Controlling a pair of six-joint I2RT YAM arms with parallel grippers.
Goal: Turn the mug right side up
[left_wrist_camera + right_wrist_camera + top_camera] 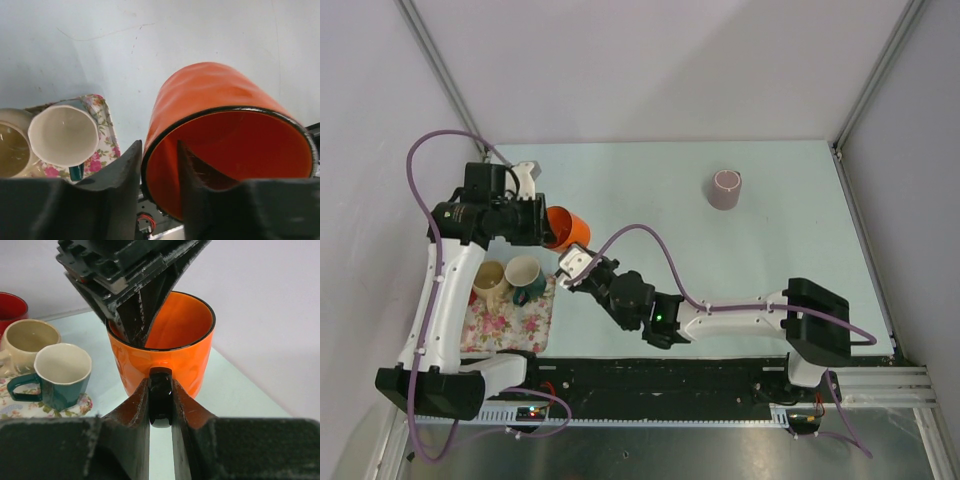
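Note:
An orange mug (567, 228) with a black rim and black handle is held between both arms, just right of the floral tray, its mouth tilted toward the left arm. My left gripper (544, 226) is closing on the mug's wall at the rim; in the left wrist view (160, 172) one finger is outside and one inside the mug (215, 100). My right gripper (571, 263) is shut on the handle; in the right wrist view (160, 407) both fingers press the black handle (160, 390) of the mug (175, 360).
A floral tray (506, 328) at the near left holds a cream mug (488, 281) and a teal mug (526, 276). A mauve cup (725, 189) stands upside down at the far right. A red vessel (9, 309) shows at the left edge of the right wrist view.

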